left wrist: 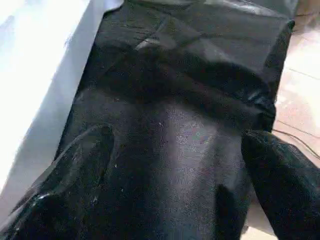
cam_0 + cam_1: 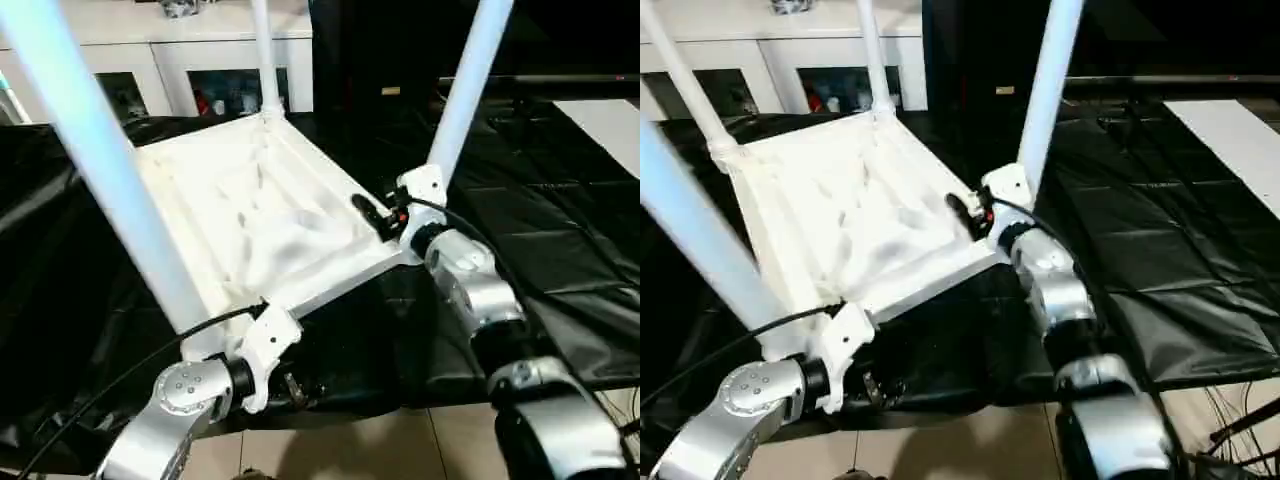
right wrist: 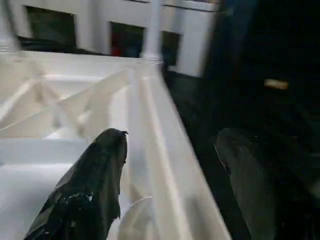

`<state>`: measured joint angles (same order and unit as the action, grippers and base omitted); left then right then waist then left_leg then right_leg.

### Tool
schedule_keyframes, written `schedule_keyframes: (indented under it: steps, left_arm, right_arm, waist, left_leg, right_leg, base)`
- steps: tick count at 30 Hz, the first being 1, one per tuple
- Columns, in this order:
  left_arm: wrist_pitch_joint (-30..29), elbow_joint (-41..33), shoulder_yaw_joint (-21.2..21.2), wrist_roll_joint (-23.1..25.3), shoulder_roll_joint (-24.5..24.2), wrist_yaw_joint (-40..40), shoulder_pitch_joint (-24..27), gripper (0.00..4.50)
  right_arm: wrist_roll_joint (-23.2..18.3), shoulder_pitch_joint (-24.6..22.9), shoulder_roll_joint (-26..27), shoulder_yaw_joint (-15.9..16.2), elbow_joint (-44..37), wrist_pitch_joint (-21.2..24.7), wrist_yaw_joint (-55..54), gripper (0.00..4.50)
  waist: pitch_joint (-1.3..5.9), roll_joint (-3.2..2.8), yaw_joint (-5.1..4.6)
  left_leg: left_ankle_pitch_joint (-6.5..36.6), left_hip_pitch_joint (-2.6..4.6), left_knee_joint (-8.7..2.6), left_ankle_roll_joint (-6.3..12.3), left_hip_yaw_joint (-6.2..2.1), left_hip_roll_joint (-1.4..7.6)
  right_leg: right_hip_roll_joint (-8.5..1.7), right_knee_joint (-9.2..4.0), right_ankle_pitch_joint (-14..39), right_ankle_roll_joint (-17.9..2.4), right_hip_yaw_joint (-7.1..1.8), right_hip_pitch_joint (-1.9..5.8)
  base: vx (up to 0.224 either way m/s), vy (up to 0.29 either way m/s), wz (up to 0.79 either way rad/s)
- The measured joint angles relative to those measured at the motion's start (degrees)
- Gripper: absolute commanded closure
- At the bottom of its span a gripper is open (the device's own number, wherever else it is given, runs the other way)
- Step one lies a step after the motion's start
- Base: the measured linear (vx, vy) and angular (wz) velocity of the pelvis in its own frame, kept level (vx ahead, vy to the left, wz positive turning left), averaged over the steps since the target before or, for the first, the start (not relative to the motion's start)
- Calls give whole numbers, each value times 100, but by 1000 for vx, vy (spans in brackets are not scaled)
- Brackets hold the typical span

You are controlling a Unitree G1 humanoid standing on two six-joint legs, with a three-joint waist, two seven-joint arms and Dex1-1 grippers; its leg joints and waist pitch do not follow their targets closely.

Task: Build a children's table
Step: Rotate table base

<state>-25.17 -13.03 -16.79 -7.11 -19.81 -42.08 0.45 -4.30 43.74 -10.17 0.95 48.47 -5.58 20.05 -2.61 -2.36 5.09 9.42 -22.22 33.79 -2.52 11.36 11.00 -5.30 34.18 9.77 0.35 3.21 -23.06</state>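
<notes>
Reaching arms: both silver forearms extend forward from the near edge toward the upturned children's table.
Children's table (image 2: 270, 215): white tabletop lies upside down and tilted on the black-covered surface (image 2: 560, 240), ribbed underside up, with legs standing up from its corner sockets.
Legs: one thick near leg (image 2: 100, 150) rises at the near left corner, another (image 2: 465, 90) at the near right corner, a third (image 2: 263, 55) at the far corner; a fourth (image 2: 685, 85) shows at the far left in the right eye view.
Left arm: forearm angles up from the lower left, wrist bent so the left claw (image 2: 290, 385) points under the tabletop's near edge, just beside the base of the near left leg.
Left claw state: black fingers (image 1: 75, 170) stand wide apart over the black cover, holding nothing; the white tabletop edge runs along one side.
Right arm: forearm runs from the lower right up to the near right corner, wrist about level.
Right claw (image 2: 372, 213): sits at the tabletop's right rim, near the foot of the near right leg.
Right claw state: fingers (image 3: 95, 185) spread moderately, straddling the raised rim, one finger inside over the underside, the other outside; whether they press the rim I cannot tell.
Background: white cabinet (image 2: 200, 60) with glass doors stands behind the surface.
</notes>
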Motion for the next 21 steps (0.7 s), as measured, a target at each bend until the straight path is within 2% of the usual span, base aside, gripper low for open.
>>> schedule_keyframes:
  steps: [5,9,15,16,19,21]
  left_arm:
    - [328,241,-115,-126,90,-85,-26,2]
    - [1164,1157,-91,-105,287,-209,-401,2]
    - [2044,2442,315,-171,99,-461,-692,2]
    - [2077,2678,372,-187,6,-492,-659,2]
    - [2449,2711,716,-401,-316,-737,-312,2]
    - [2691,2668,878,-513,-508,-915,-48,2]
  right_arm:
    - [34,224,-194,-55,448,-127,-64,129]
    - [41,433,-480,-63,888,-162,-66,129]
    - [155,615,-833,-202,1376,-360,-134,129]
    - [168,656,-881,-239,1462,-397,-170,129]
    - [176,794,-1176,-315,1696,-507,-223,129]
    - [175,882,-1248,-335,1751,-631,-151,129]
  waist:
    - [4,12,9]
    - [4,18,69]
    - [3,19,107]
    - [1,22,103]
    - [3,48,58]
    - [11,59,-34]
  left_leg:
    - [0,-6,7,1,2,-5]
    - [-1,-19,6,3,16,-3]
    - [-3,-21,9,5,19,-12]
    - [-3,-24,14,6,20,-13]
    - [-3,-19,26,5,17,-10]
    - [-2,-11,25,5,16,-7]
  right_leg:
    - [0,3,0,0,-13,3]
    - [1,21,3,4,-39,8]
    - [1,46,23,37,-64,6]
    - [1,56,24,40,-67,0]
    - [1,75,30,48,-67,-7]
    - [4,80,38,60,-67,-8]
  base:
    - [0,0,0]
    - [0,0,0]
    - [0,0,0]
    - [0,0,0]
    - [0,0,0]
    - [0,0,0]
